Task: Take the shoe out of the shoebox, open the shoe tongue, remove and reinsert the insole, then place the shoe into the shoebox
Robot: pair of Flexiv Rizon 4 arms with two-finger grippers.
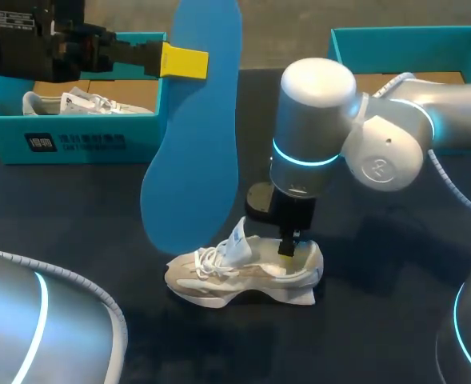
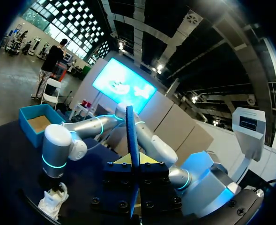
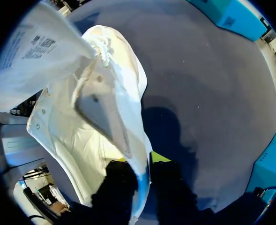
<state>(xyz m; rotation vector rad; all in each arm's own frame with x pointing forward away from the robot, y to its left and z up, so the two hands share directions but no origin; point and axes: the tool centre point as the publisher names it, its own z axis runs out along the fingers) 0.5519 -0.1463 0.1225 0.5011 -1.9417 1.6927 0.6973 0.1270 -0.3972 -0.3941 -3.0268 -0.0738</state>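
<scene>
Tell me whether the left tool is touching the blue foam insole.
Touching. Left wrist view shows the blue foam insole edge-on, pinched between both fingers of the left tool.

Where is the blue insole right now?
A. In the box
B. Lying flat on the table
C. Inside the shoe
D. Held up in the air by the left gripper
D: the left gripper is shut on the insole, holding it up on end, outside the shoe.
</scene>
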